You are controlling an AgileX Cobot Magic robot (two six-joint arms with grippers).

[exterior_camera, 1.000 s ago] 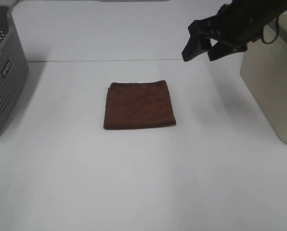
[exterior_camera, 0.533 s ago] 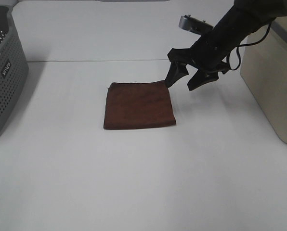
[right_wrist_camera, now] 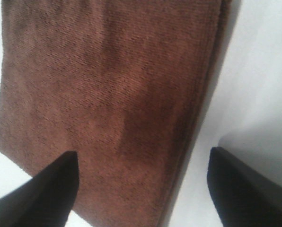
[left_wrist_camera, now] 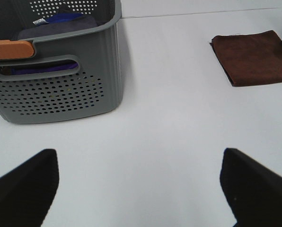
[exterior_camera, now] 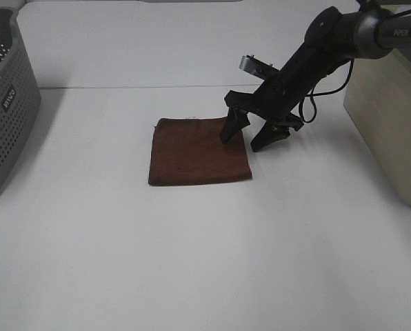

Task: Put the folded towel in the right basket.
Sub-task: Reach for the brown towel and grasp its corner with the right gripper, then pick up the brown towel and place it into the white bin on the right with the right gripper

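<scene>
The folded towel [exterior_camera: 198, 151] is a dark reddish-brown square lying flat mid-table; it also shows in the left wrist view [left_wrist_camera: 254, 56] and fills the right wrist view [right_wrist_camera: 108, 104]. My right gripper [exterior_camera: 244, 140] is open and low at the towel's right edge, one finger over the cloth and one over bare table beside it; its dark fingertips [right_wrist_camera: 46, 189] frame the edge in the right wrist view. The right basket [exterior_camera: 392, 117], beige with a dark rim, stands at the far right. My left gripper [left_wrist_camera: 141, 189] is open and empty above bare table, far from the towel.
A grey perforated basket [exterior_camera: 5, 110] stands at the left edge; in the left wrist view [left_wrist_camera: 60, 90] it holds dark blue cloth. White table [exterior_camera: 205, 262] extends in front of the towel.
My right gripper came down and leftward from high near the beige basket to the towel's right edge, staying open. The towel has not moved.
</scene>
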